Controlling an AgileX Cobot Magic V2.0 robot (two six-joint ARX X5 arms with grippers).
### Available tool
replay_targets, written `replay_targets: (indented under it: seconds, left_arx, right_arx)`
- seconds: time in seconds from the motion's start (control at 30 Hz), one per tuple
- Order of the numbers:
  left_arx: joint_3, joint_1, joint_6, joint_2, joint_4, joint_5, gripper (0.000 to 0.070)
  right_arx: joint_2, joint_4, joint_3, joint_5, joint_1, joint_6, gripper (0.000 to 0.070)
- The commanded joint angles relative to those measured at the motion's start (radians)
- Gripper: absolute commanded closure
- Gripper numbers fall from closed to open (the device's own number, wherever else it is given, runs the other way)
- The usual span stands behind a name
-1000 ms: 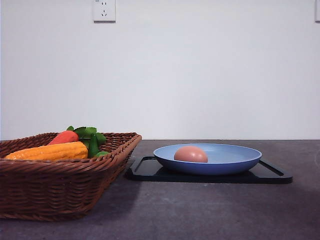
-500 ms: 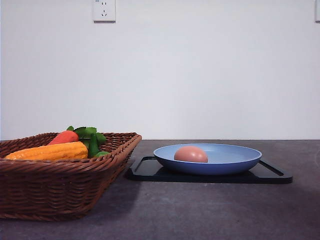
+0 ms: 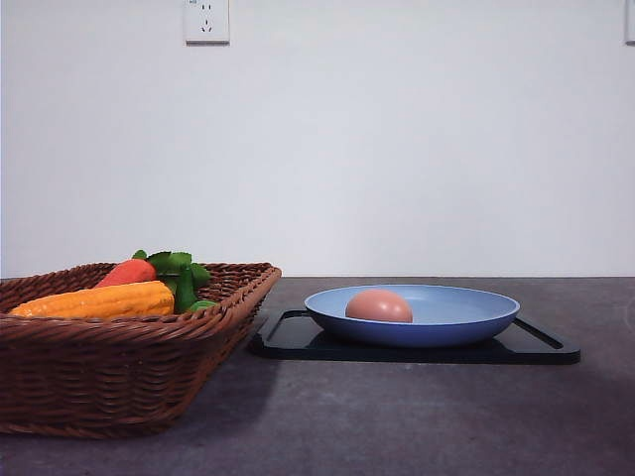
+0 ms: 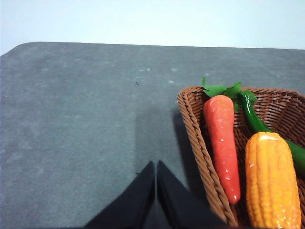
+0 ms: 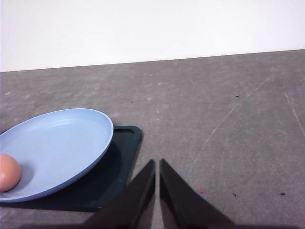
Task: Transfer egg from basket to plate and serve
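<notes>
The pinkish-tan egg lies inside the light blue plate, toward its left side; in the right wrist view the egg sits at the plate's edge of the picture. The brown wicker basket stands at the left and holds a corn cob, a carrot and a green vegetable; its corner appears beside my left gripper. My left gripper is shut over bare table beside the basket. My right gripper is shut over bare table beside the plate, holding nothing.
The plate rests on a flat black tray. In the basket lie an orange-yellow corn cob, a red carrot and a green vegetable. A white wall with a socket rises behind the grey table.
</notes>
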Motion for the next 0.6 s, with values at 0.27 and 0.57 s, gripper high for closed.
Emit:
replay_targets:
  seconds: [0.27, 0.57]
  left_arx:
    - [-0.021, 0.0, -0.002, -0.001, -0.013, 0.002, 0.07]
    - [-0.021, 0.0, -0.002, -0.001, -0.013, 0.002, 0.07]
  right_arx:
    - [-0.003, 0.011, -0.003, 0.002, 0.002, 0.01, 0.07]
    - [-0.003, 0.011, -0.003, 0.002, 0.002, 0.01, 0.07]
